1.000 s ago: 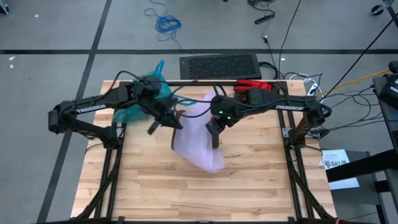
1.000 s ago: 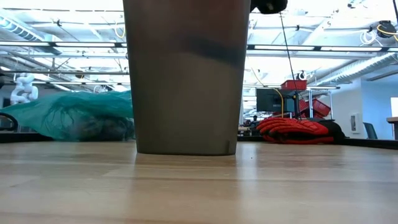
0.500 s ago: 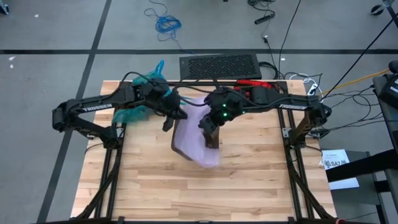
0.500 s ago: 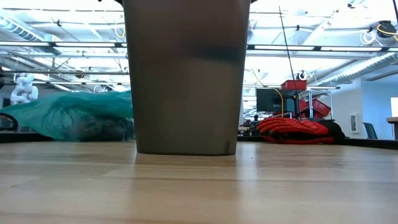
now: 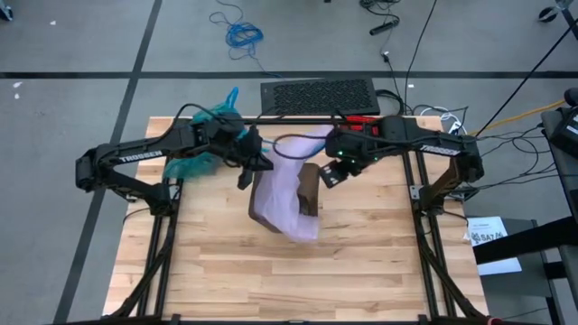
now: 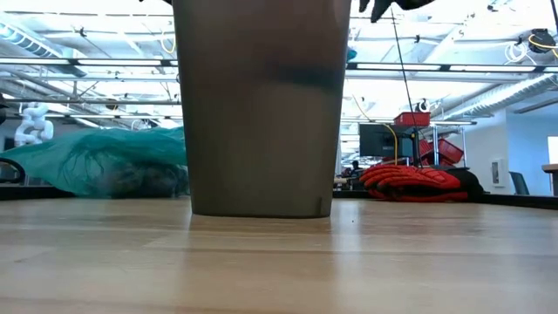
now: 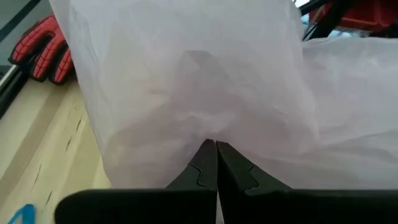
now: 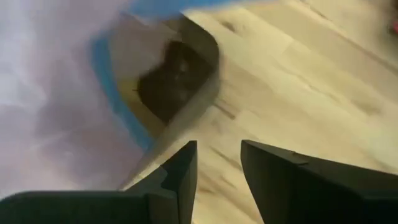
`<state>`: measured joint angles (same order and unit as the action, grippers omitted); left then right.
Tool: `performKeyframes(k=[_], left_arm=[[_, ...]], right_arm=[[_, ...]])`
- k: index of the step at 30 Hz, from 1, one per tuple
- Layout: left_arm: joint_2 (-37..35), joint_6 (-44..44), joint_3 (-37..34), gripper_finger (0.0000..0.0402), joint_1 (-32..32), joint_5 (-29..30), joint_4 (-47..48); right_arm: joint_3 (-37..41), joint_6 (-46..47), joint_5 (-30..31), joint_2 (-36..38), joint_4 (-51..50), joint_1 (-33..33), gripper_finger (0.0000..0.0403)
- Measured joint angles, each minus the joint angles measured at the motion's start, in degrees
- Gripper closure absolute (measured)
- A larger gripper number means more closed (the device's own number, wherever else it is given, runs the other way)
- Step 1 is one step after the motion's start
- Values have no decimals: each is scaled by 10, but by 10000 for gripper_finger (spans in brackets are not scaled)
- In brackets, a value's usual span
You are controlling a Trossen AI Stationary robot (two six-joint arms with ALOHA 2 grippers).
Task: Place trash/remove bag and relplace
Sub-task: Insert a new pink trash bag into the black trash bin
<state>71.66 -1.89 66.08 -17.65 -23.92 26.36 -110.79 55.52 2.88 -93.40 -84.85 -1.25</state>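
Observation:
A pale pink-lilac bag (image 5: 280, 194) with a blue edge (image 8: 109, 74) lies draped over an upright brown-grey bin (image 6: 261, 105), whose right part (image 5: 310, 188) is uncovered. My left gripper (image 5: 246, 173) is at the bin's left side, shut on this bag (image 7: 199, 81). My right gripper (image 5: 330, 174) hangs open just right of the bin, touching nothing; its wrist view looks down past its fingers (image 8: 217, 165) at the bin's mouth (image 8: 177, 74). The teal bag (image 5: 194, 149) lies on the table's far left (image 6: 96, 161), with dark lumps showing through it. Loose trash is not in view. My left gripper pinches the pale bag's film (image 7: 211, 132) between its two shut fingers, coming from the table's left at the bin's left side. One layer or several, I cannot tell. The bag spreads away from the fingertips and lies over the bin's top.
A red-and-black glove (image 5: 368, 124) lies at the table's far edge, right of the bin (image 6: 410, 183). A black grille (image 5: 321, 95) sits beyond the far edge. Bare wood (image 5: 298, 280) stretches along the near half of the table.
My right gripper has drawn away from the bin's top toward the table's right and far side. My left gripper has moved right, closer to the bin. The pale bag, spread wide over the bin before, is now narrower and leaves the bin's right part bare.

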Motion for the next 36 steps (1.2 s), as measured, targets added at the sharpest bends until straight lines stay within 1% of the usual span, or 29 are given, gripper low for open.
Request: performKeyframes(k=[3,5,9,12,15,18,21,24,26,29,31,33,36], left_arm=[[-3,0,0,402,0,-4,-3],[-4,0,0,402,0,-7,0],[-5,1,15,402,0,-8,16],[-6,0,33,402,0,-9,22],[-6,0,45,402,0,-9,30],[-6,0,47,402,0,-9,31],[-6,1,47,402,0,-9,36],[-6,1,47,402,0,-9,38],[-6,1,47,402,0,-9,39],[-6,1,47,402,0,-9,40],[-6,8,47,402,0,-9,41],[-6,16,47,402,-1,-9,42],[-6,27,47,402,-4,-9,42]], right_arm=[[11,-48,-30,3,75,-19,285],[16,-76,-44,5,104,-36,286],[37,-111,-45,6,83,-69,286],[70,-135,-60,23,63,-84,286],[134,-147,-80,67,111,-99,287],[231,-134,-87,133,217,-108,287],[354,-98,-84,221,366,-107,287],[484,-50,-43,293,522,-99,287],[563,-13,-13,322,621,-95,286],[655,20,6,337,789,-90,277],[694,35,27,334,861,-88,262],[714,37,49,327,892,-87,242],[722,32,82,317,918,-89,205]])
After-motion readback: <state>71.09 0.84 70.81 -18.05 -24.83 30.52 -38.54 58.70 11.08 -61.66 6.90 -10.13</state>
